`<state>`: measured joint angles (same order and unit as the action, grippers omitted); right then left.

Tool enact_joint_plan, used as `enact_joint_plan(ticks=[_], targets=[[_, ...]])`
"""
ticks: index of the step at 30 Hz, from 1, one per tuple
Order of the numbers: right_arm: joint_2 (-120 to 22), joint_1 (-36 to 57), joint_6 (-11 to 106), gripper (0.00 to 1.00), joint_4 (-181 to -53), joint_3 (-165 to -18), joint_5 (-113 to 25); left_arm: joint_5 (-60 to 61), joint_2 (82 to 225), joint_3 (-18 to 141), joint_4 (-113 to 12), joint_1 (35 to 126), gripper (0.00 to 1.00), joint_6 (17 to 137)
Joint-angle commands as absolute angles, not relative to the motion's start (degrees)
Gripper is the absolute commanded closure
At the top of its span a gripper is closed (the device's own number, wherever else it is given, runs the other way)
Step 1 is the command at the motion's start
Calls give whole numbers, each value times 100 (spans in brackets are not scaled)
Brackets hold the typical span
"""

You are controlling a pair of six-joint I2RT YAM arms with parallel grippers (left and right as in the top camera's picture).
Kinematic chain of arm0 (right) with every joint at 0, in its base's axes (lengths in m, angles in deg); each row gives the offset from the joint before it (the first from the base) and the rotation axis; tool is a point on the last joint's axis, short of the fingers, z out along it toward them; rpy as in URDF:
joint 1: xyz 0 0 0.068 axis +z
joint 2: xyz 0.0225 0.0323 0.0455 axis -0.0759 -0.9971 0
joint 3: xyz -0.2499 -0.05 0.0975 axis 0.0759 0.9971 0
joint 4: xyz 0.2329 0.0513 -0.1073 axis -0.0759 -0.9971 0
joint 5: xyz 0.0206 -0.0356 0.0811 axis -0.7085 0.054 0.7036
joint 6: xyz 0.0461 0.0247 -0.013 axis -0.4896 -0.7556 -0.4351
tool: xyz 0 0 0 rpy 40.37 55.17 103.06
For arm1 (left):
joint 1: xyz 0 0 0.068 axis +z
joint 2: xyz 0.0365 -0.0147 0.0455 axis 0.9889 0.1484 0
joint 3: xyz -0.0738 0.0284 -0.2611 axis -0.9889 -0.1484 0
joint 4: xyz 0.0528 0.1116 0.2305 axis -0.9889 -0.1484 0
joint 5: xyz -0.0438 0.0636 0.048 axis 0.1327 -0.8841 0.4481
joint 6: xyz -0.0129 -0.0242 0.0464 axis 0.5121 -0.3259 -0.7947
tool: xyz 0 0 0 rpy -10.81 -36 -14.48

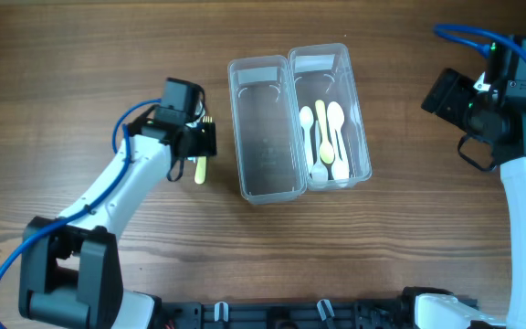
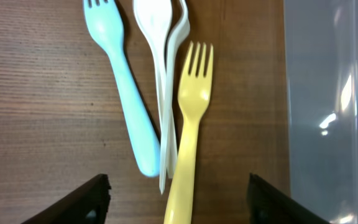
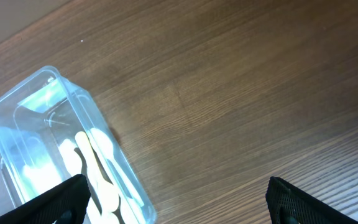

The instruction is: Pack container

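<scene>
A clear plastic container [image 1: 345, 100] stands at the table's middle with several white and cream spoons [image 1: 322, 132] in it; a second, empty container stands beside it on the left. In the left wrist view a yellow fork [image 2: 188, 130], a light blue fork [image 2: 126, 93] and white forks [image 2: 163, 56] lie together on the wood. My left gripper [image 2: 179, 205] is open, its fingers on either side of the yellow fork's handle. My right gripper [image 3: 179, 205] is open and empty above bare table right of the container [image 3: 73, 162].
The empty container's clear edge [image 2: 331, 112] shows at the right of the left wrist view, close to the forks. Bare wooden table [image 1: 409, 238] lies between the container and the right arm.
</scene>
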<state>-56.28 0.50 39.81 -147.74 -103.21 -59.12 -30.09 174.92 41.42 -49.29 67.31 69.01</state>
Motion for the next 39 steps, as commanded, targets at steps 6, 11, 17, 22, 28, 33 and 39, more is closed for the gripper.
enact_joint_plan(ticks=[6, 11, 17, 22, 28, 33, 39], targets=[[-5676, 21, 4025, 9, -14841, -10301, -5824, -2435, 17630, 4253, -3893, 7024, 44, 6895], [-5676, 21, 4027, 10, -14890, -10301, -5824, -1785, 18087, 4251, -3936, 7022, 56, 6895], [-5678, 21, 4025, 10, -14890, -10301, -5824, -1720, 18472, 4251, -3954, 7018, 59, 6890], [-5678, 21, 4025, 10, -14890, -10301, -5824, -1571, 18587, 4247, -4037, 6989, 60, 6895], [-5678, 21, 4025, 11, -14885, -10301, -5824, -1598, 18607, 4225, -4249, 6985, 59, 6890], [-5678, 21, 4025, 12, -14890, -10301, -5824, -1639, 18778, 4225, -4271, 6884, 58, 6613], [-5678, 21, 4027, 13, -14946, -10301, -5824, -2205, 18998, 4225, -4247, 6738, 58, 6611]])
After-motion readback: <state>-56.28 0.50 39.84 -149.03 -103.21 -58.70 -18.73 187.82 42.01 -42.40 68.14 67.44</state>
